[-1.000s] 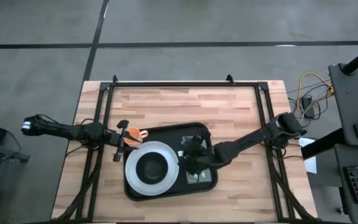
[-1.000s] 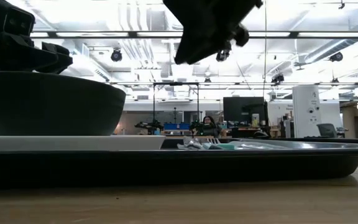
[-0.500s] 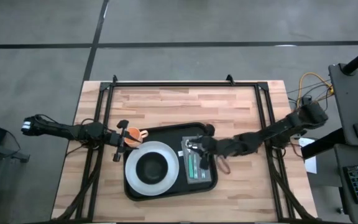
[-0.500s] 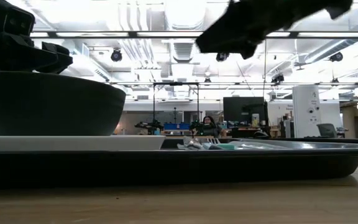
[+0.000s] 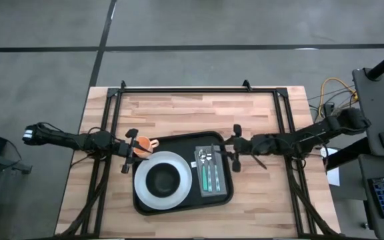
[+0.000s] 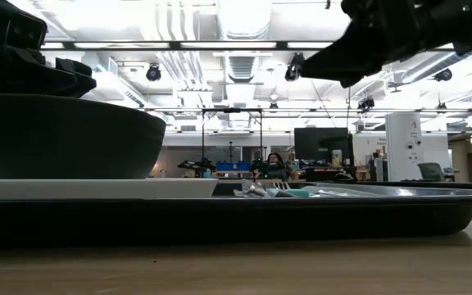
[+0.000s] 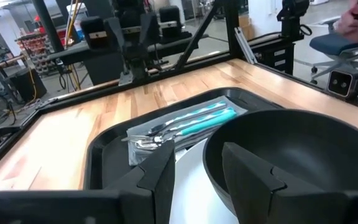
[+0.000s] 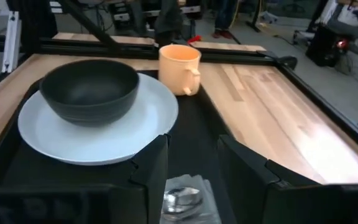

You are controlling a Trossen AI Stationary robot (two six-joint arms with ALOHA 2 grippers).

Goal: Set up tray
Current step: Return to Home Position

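Observation:
The black tray point(image 5: 182, 150) lies on the wooden table. On it, a black bowl point(image 5: 163, 179) sits on a white plate point(image 5: 151, 193). To their right, cutlery point(image 5: 208, 170) lies on a grey napkin point(image 5: 220, 190). An orange cup point(image 8: 179, 68) stands at the tray's far left corner, right by my left gripper point(image 5: 129, 149). That gripper is open point(image 7: 197, 177), with nothing between its fingers. My right gripper point(image 5: 234, 144) hangs open point(image 8: 194, 171) just past the tray's right rim, above the table, pointing toward the tray.
A black frame point(image 5: 199, 90) runs along the table's far edge and down both sides. Bare wood point(image 5: 199, 112) lies beyond the tray and to its right point(image 5: 259, 200). In the low view, a person point(image 6: 273, 164) sits far off in the room behind.
My right gripper has drawn back from above the napkin and cutlery toward the table's right edge, tipping from a downward slant to nearly level. The cutlery and napkin stay on the tray.

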